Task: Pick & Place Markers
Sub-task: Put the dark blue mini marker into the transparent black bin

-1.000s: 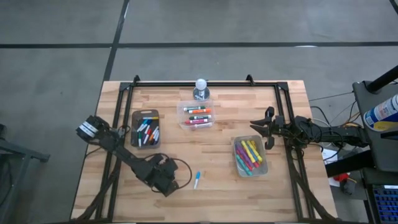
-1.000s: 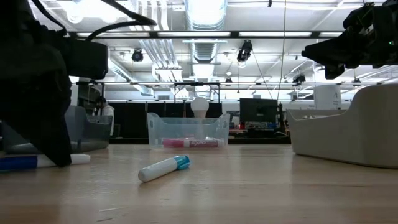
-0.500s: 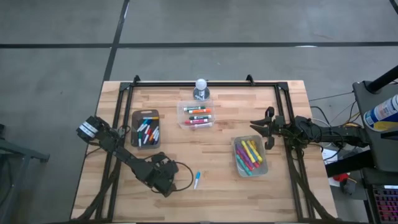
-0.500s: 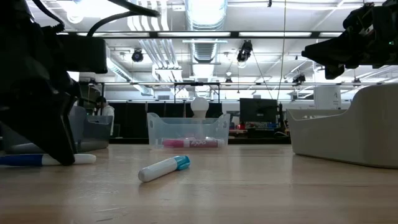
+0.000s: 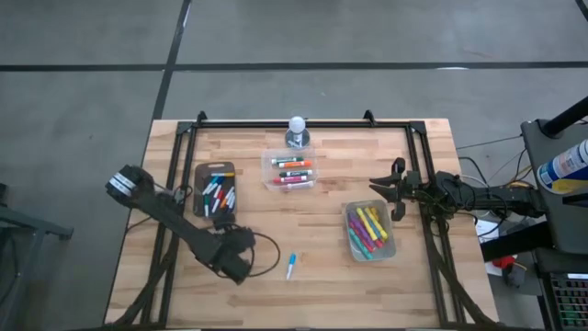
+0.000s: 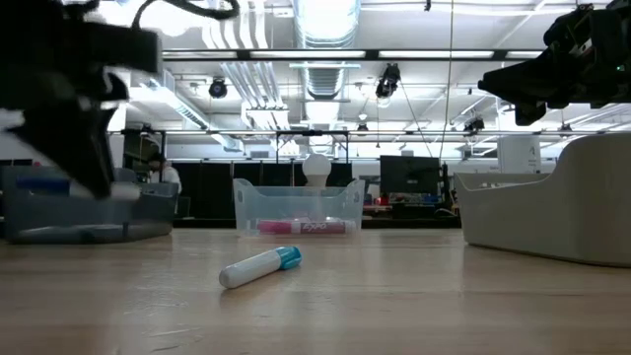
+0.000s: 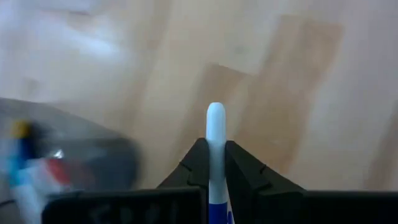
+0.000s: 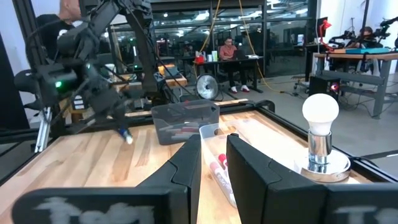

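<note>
My left gripper (image 5: pixel 223 230) hangs over the table's left part, just short of the dark grey tray (image 5: pixel 216 190) of markers, shut on a blue-and-white marker (image 7: pixel 216 127). In the low view this marker (image 6: pixel 44 184) shows blurred, clear of the tabletop. A white marker with a teal cap (image 5: pixel 290 266) lies flat on the wood near the front. Two tubs, a clear one at the far middle (image 5: pixel 291 170) and a light grey one at the right (image 5: pixel 370 230), hold more markers. My right gripper (image 5: pixel 390 198) waits level at the right edge, its fingers a little apart with nothing between them. My left gripper pinches the marker's barrel (image 7: pixel 216 171) between its two fingers (image 7: pixel 198 163), coming down at a slant from above. The white end (image 7: pixel 216 115) sticks out past the fingertips, and the blue part runs back under the gripper. The marker is lifted clear of the table, about level.
A light bulb on a round base (image 5: pixel 297 131) stands at the far middle behind the clear tub. A black frame (image 5: pixel 303 122) runs along the table's far edge and down both sides. Bare wood lies in the middle and along the front.
My left gripper has taken hold of the blue-and-white marker that lay on the table and lifted it clear. It has gone up and toward the far edge, nearer the dark grey tray, and has rolled about its own axis. The teal-capped marker has stayed put.
</note>
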Motion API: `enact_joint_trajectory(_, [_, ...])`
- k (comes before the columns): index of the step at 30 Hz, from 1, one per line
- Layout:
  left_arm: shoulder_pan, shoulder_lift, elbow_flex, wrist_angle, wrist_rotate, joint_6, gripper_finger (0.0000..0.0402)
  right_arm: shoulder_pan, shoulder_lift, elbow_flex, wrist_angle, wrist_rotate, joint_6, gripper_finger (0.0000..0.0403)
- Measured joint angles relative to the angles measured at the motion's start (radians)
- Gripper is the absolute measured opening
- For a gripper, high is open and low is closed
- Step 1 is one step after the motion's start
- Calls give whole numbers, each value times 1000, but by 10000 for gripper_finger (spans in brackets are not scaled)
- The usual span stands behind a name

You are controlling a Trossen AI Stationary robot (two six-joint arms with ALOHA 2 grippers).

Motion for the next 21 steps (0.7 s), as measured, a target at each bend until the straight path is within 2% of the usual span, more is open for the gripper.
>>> enact_joint_trajectory(5, [5,-118,21,-177,-111,-49,24,0,0,0,0,0,0,68])
enact_joint_trajectory(11, [39,-285,14,-267,-211,-110,24,0,-1,0,0,0,1,68])
enact_joint_trajectory(17, [112,-405,7,-343,-262,-160,24,0,-1,0,0,0,1,68])
enact_joint_trajectory(21, [179,-454,-46,-346,-264,-166,24,0,-1,0,0,0,1,68])
